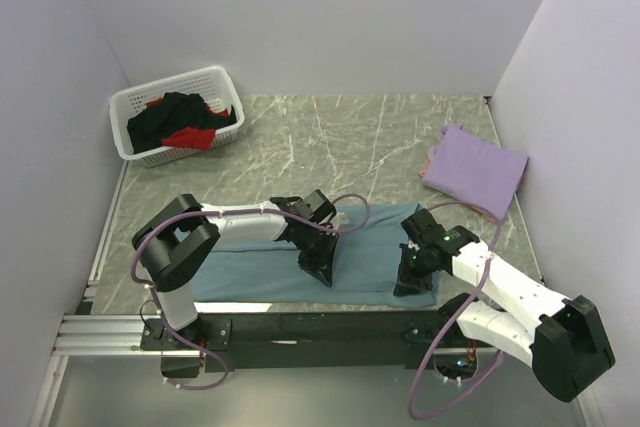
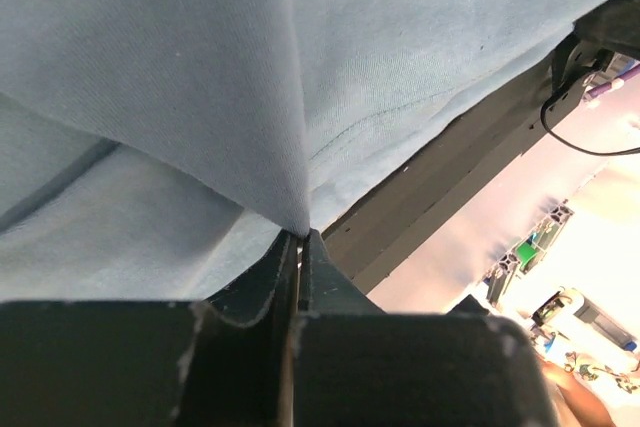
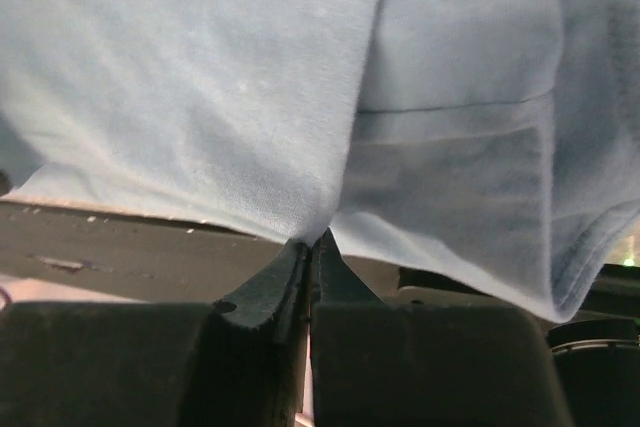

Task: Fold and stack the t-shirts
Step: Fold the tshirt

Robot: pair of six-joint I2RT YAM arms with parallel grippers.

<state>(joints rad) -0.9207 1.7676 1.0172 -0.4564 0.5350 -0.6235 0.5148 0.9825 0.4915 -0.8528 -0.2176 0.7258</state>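
Up front on the table (image 1: 300, 137), got the teal-blue t-shirt (image 1: 250, 272) lying flat with left gripper (image 1: 323, 275) and right gripper (image 1: 409, 285) each clamped tight on its near edge, lavender t-shirt (image 1: 478, 169) folded over at the right

teal t-shirt (image 2: 300, 67) cropped, black t-shirt (image 1: 172, 113) half hidden
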